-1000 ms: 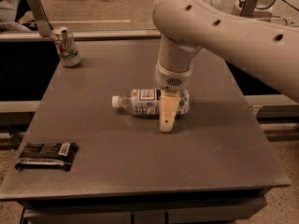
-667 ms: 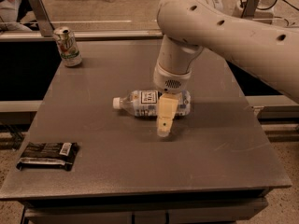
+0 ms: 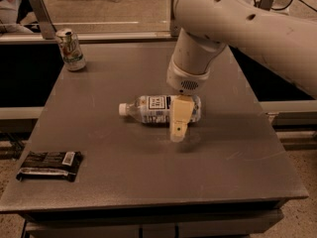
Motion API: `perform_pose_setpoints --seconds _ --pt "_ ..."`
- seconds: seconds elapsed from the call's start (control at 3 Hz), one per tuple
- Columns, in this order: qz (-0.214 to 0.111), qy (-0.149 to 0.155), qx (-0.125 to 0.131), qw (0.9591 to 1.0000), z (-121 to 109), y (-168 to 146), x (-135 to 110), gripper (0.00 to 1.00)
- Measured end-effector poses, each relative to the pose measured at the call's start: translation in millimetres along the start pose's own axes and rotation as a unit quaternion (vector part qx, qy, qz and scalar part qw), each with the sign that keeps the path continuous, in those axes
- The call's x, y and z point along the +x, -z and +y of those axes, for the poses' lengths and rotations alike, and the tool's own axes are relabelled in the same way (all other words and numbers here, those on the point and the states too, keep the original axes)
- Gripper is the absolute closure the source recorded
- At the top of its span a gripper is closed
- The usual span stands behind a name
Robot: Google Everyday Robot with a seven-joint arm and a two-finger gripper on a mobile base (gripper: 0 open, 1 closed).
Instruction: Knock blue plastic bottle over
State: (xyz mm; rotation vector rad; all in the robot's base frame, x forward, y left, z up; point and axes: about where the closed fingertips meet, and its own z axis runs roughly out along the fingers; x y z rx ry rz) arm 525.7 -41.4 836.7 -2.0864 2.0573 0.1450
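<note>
The blue plastic bottle (image 3: 151,108) lies on its side in the middle of the grey table (image 3: 148,167), white cap pointing left, label facing up. My gripper (image 3: 178,131) hangs from the big white arm just in front of the bottle's right half, its tan fingers (image 3: 179,114) covering part of the bottle's base end. The fingertips sit near the table top on the near side of the bottle.
A green-and-white drink can (image 3: 71,50) stands upright at the table's far left corner. A dark snack bar packet (image 3: 49,164) lies at the near left edge. A metal rail and post (image 3: 42,14) run behind the table.
The arm and gripper have drifted slightly up and to the right. The bottle lies on its side in the same spot throughout.
</note>
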Motion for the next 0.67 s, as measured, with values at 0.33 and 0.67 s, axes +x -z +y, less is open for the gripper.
perform_pose_setpoints --seconds 0.33,0.67 --pt "-0.007 -0.002 0.048 0.9988 1.4 28.1 20.4 0.0" --pt "-0.007 -0.002 0.048 0.9988 1.4 28.1 20.4 0.0"
